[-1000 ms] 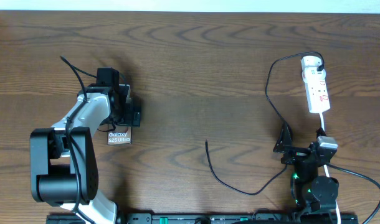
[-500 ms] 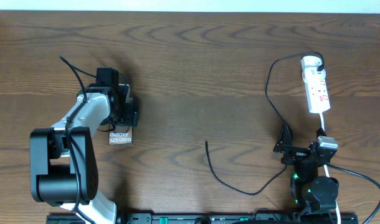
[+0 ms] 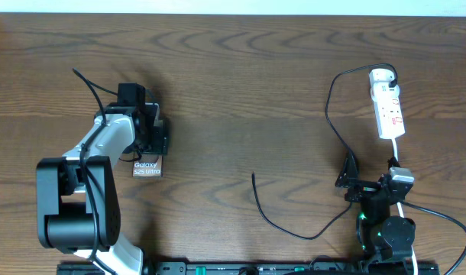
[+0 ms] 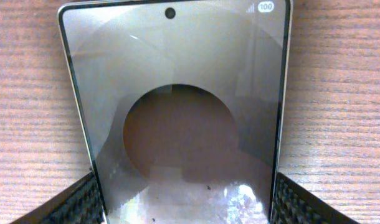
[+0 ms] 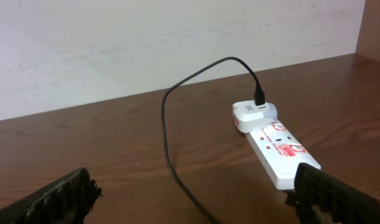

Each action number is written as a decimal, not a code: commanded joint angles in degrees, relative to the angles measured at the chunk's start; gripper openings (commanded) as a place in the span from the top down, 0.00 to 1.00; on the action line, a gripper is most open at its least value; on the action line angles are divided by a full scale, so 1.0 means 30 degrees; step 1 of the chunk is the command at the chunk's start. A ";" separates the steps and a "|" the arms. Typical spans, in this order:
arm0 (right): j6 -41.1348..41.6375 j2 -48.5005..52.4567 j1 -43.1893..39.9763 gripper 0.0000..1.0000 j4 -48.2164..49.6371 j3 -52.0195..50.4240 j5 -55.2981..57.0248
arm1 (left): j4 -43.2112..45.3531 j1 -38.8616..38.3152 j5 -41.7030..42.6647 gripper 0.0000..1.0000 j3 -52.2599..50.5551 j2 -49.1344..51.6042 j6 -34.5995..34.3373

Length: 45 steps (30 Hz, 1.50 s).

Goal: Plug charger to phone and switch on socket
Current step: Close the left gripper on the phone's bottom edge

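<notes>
The phone (image 3: 147,168) lies on the left of the table, its lettered end sticking out from under my left gripper (image 3: 155,137). In the left wrist view the phone (image 4: 177,124) fills the space between the fingers, and both pads (image 4: 84,199) press on its long edges: the left gripper (image 4: 187,202) is shut on it. The white socket (image 3: 389,111) lies at the far right. The charger (image 3: 329,114) is plugged into its far end, and the cable's free tip (image 3: 254,176) rests mid-table. My right gripper (image 3: 369,169) stands open near the socket (image 5: 274,146), with the charger cable (image 5: 168,155) lying ahead of it on the table.
The socket's white cord (image 3: 439,218) runs along the right arm's base to the near edge. A white wall (image 5: 146,43) stands beyond the table's far edge. Bare wood lies between the two arms.
The left gripper's fingers have closed in onto the phone's sides. The right arm, the cable and the socket have not moved.
</notes>
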 commanded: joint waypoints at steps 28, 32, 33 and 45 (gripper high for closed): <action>-0.0277 -0.0109 -0.0153 0.01 -0.0087 -0.0022 -0.0044 | -0.0175 0.0000 -0.0233 0.51 -0.0933 0.0794 0.0197; -0.0277 -0.0109 -0.0153 0.01 -0.0087 -0.0022 -0.0044 | 0.0044 0.0000 -0.0197 0.88 -0.0933 0.0794 0.0189; -0.0277 -0.0109 -0.0153 0.01 -0.0087 -0.0022 -0.0044 | 0.0117 -0.0007 -0.0073 0.92 -0.0925 0.0787 0.0175; -0.0277 -0.0109 -0.0153 0.01 -0.0087 -0.0022 -0.0044 | 0.0452 -0.0007 0.0058 0.93 0.0044 -0.0087 -0.0750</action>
